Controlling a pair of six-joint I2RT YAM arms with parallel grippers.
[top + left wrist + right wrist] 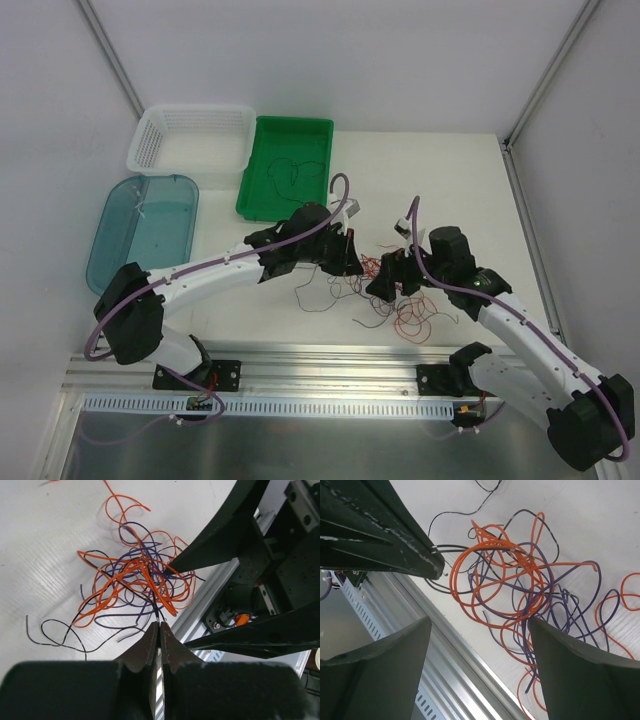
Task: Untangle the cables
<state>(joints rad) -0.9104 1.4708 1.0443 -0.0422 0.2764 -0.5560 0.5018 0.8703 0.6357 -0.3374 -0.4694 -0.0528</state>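
The cables lie in a tangle of orange, purple and black wires on the white table near its front edge. In the left wrist view the tangle lies just ahead of my left gripper, which is shut on the ends of black wires. In the right wrist view my right gripper is open above the near side of the tangle, with nothing between its fingers. In the top view the left gripper and right gripper are close together over the tangle.
A green tray with a few thin wires in it, a white basket and a blue translucent lid stand at the back left. The aluminium rail runs along the table's front edge, just beside the tangle.
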